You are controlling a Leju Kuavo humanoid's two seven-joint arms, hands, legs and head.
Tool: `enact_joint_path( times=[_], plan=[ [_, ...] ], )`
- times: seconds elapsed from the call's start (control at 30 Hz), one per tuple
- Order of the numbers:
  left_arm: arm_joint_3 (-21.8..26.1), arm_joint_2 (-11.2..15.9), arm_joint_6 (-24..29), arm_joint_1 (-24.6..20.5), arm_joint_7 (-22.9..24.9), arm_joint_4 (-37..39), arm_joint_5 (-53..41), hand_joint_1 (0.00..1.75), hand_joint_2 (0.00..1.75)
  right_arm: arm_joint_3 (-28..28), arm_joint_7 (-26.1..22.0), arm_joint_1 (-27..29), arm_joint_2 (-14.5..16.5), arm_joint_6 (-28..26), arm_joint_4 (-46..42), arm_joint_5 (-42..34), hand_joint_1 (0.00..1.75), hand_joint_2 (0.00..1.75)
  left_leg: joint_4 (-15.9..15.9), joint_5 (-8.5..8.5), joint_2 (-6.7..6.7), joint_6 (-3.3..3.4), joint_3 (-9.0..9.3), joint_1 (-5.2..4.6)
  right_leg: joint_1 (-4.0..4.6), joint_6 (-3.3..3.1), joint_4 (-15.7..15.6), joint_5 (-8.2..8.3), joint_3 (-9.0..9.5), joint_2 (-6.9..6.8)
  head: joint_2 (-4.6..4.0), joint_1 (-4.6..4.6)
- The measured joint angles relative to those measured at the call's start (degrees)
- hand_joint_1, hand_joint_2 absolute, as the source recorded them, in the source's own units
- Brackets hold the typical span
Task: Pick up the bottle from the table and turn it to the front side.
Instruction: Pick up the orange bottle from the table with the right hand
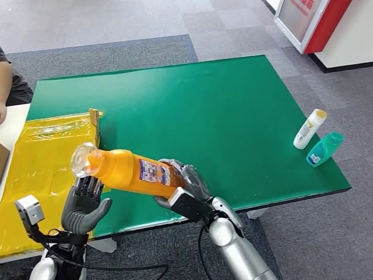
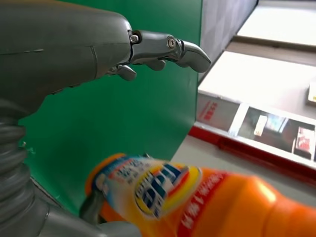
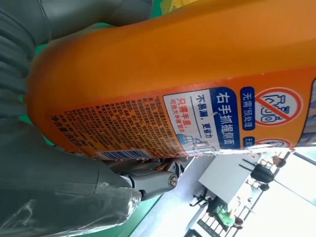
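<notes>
Head view: orange bottle (image 1: 127, 172) held off the green table (image 1: 198, 105), lying nearly level above the table's near edge, clear cap (image 1: 83, 159) pointing to the robot's left, base toward its right. Back label with small print faces up.

Right hand (image 1: 187, 189) grips the bottle at its base end, fingers wrapped over the label, thumb beneath. Right wrist view confirms: the orange body (image 3: 178, 64) sits pressed against the palm, a finger (image 3: 164, 180) curled along the label edge.

Left hand (image 1: 83, 204) sits under the neck and cap end, palm up, fingers apart and extended. Fingertips are clear of the bottle, though the gap is hard to judge from above. In the left wrist view the fingers (image 2: 164, 49) stretch straight and closed on nothing, with the bottle's front label (image 2: 160, 187) close below them.

Yellow plastic sheet (image 1: 39, 169) covers the table's left end, under the cap end. White bottle (image 1: 310, 128) and teal bottle (image 1: 324, 149) lie side by side near the far right edge, well apart from the hands. A person's arm (image 1: 4, 87) shows at the left border.
</notes>
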Motion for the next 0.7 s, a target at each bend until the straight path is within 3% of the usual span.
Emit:
enact_joint_path(
  times=[0.13,0.3,0.33,0.43,0.47,0.7],
  plan=[
    [-5.85,1.73,0.04,-2.15,0.21,-0.14,0.23,0.0,1.75,0.3,-0.49,-0.99,0.83,-2.24,5.05,1.87,1.75,1.75,0.0,0.0,0.0,0.0,-0.01,0.0,0.0,-0.01,0.0,0.0,-0.01,0.0,0.0,0.0],
    [-9.87,3.11,0.46,-3.48,0.29,-0.71,-0.24,0.02,1.75,0.27,-0.76,-2.16,1.07,-3.41,9.05,2.85,1.75,1.75,0.0,0.0,0.0,0.0,-0.01,0.0,0.0,-0.01,0.0,0.0,-0.02,0.0,0.0,0.0],
    [-10.4,3.32,0.64,-3.7,0.31,-0.84,-0.3,0.24,1.75,0.27,-0.86,-2.25,1.09,-3.59,9.65,3.15,1.75,1.75,0.0,0.0,0.0,0.0,-0.01,0.0,0.0,-0.01,0.0,0.0,-0.02,0.0,0.0,0.0],
    [-11.71,3.86,1.24,-4.29,0.31,-1.2,-0.6,1.48,1.75,0.29,-1.01,-2.27,1.23,-3.94,11.08,3.96,1.75,1.75,0.0,0.0,0.0,0.0,-0.01,0.0,0.0,-0.01,0.0,0.0,-0.02,0.0,0.0,0.0],
    [-12.0,4.01,1.55,-4.43,0.27,-1.34,-0.81,1.7,1.75,0.29,-1.02,-2.27,1.28,-4.0,11.5,4.13,1.75,1.75,0.0,0.0,0.0,0.0,-0.01,0.0,0.0,-0.01,0.0,0.0,-0.02,0.0,0.0,-0.01],
    [-13.22,4.77,3.14,-5.07,-0.34,-2.32,-2.89,1.75,1.75,0.29,-1.07,-2.26,1.59,-4.05,13.85,4.79,1.75,1.75,0.0,0.0,0.01,0.0,0.0,0.0,0.0,-0.01,0.0,0.0,-0.02,0.0,0.0,0.0]
  ],
)
